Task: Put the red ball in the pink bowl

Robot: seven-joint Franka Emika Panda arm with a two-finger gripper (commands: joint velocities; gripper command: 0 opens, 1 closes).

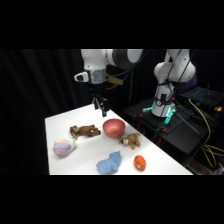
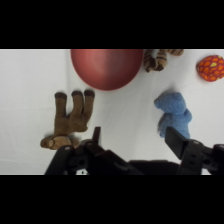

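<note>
The red ball [image 1: 140, 162] is a small orange-red speckled egg shape near the table's front right edge; in the wrist view the red ball [image 2: 211, 67] sits at the far right. The pink bowl [image 1: 114, 128] rests upright at mid table, and the pink bowl [image 2: 107, 67] fills the top centre of the wrist view. My gripper [image 1: 101, 106] hangs in the air above the table, in front and left of the bowl. Its fingers stand wide apart in the wrist view, gripper [image 2: 132, 140], with nothing between them.
A brown plush toy [image 1: 84, 131] lies left of the bowl, a smaller brown plush [image 1: 131, 141] to its right. A blue plush [image 1: 109, 163] lies at the front, a pastel striped ball [image 1: 63, 147] at the left. Black equipment with cables [image 1: 175, 125] stands beyond the table's right edge.
</note>
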